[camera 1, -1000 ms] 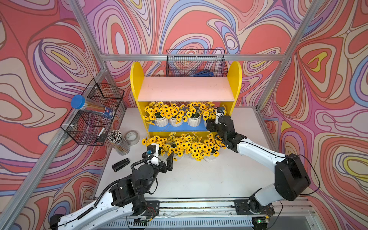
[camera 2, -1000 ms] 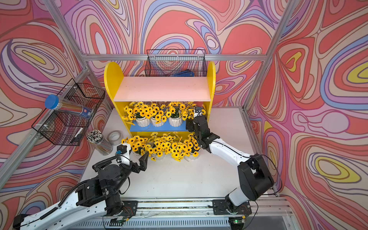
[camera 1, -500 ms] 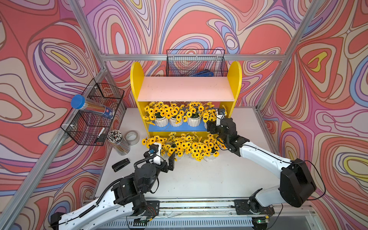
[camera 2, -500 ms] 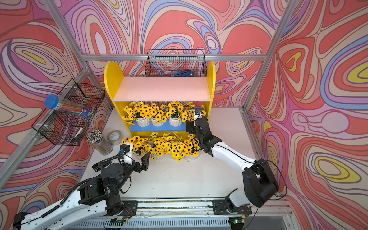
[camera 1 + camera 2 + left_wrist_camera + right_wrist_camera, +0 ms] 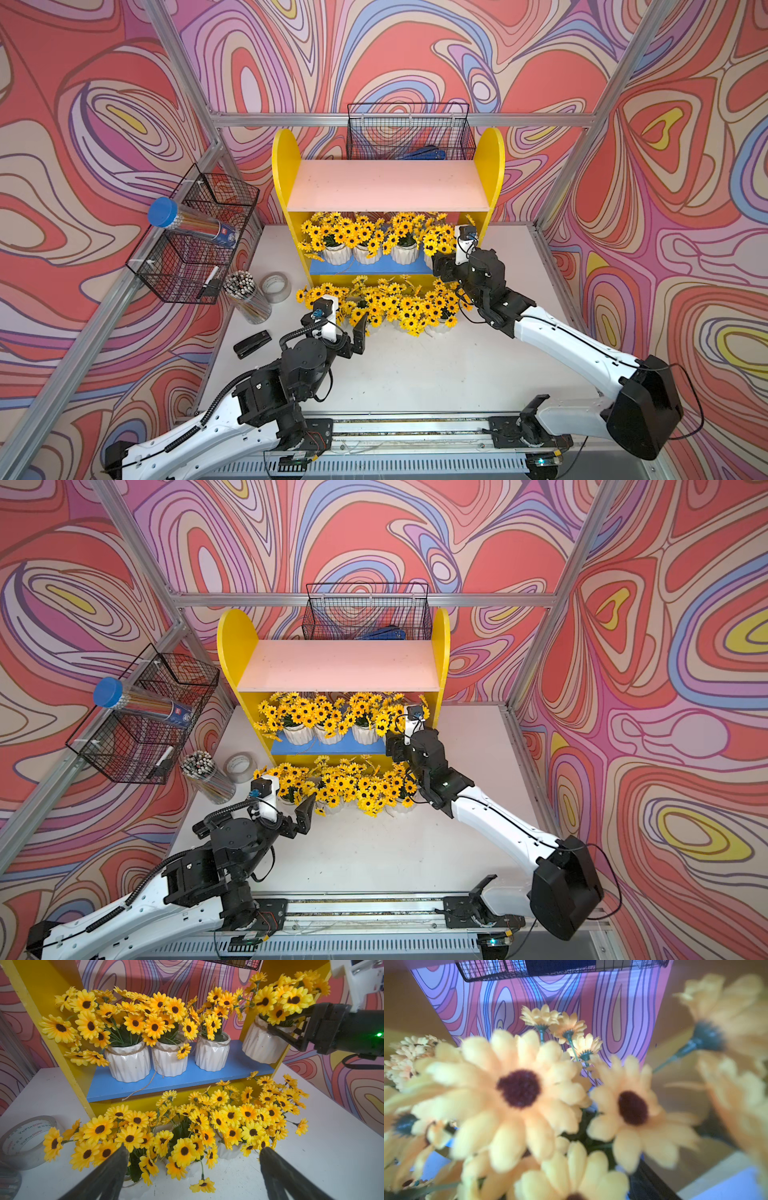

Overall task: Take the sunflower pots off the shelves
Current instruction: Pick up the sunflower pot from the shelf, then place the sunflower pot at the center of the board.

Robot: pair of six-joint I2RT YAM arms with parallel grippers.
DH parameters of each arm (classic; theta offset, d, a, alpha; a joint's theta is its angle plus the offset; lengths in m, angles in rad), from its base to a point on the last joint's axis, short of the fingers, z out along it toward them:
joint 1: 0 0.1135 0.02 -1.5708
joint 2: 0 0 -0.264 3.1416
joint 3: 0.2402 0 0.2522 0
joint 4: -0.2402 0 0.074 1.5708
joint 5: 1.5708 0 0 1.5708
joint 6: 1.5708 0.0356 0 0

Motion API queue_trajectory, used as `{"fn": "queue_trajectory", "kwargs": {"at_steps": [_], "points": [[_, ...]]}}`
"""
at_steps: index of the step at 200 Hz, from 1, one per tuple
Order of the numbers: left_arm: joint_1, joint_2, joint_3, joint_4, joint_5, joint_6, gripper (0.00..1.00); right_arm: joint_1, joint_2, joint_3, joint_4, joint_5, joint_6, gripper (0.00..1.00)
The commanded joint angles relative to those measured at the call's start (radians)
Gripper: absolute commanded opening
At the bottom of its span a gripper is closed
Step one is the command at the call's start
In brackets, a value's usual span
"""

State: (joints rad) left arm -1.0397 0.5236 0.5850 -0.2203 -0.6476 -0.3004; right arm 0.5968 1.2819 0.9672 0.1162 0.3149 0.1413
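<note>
Right jaws grip end pot (image 5: 259, 1047) at blue board (image 5: 187, 1082) edge — beside yellow panel (image 5: 492, 166)

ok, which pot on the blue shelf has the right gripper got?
The pot at the row's right end: the right gripper grips its rim. The other three pots stand free on the blue board.

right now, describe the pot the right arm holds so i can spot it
Find the yellow shelves, then their blue lower board. Of four sunflower pots there, it is the end pot, the only one clamped in the right gripper.
</note>
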Motion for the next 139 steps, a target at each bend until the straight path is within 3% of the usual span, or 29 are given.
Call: {"fn": "queue_trajectory", "kwargs": {"at_steps": [1, 62, 121, 139], "points": [[0.006, -0.005, 0.029, -0.010, -0.007, -0.017, 1.00, 0.013, -0.075, -0.009, 0.046, 0.041, -0.017, 0.00], [0.006, -0.023, 0.052, -0.057, -0.050, -0.010, 1.00, 0.093, -0.211, -0.067, -0.007, 0.066, -0.018, 0.00], [0.005, -0.032, 0.082, -0.245, -0.155, -0.143, 1.00, 0.305, -0.225, -0.054, 0.009, 0.097, -0.104, 0.00], [0.006, -0.052, 0.104, -0.331, -0.243, -0.208, 1.00, 0.382, -0.208, -0.055, 0.031, 0.090, -0.116, 0.00]]}}
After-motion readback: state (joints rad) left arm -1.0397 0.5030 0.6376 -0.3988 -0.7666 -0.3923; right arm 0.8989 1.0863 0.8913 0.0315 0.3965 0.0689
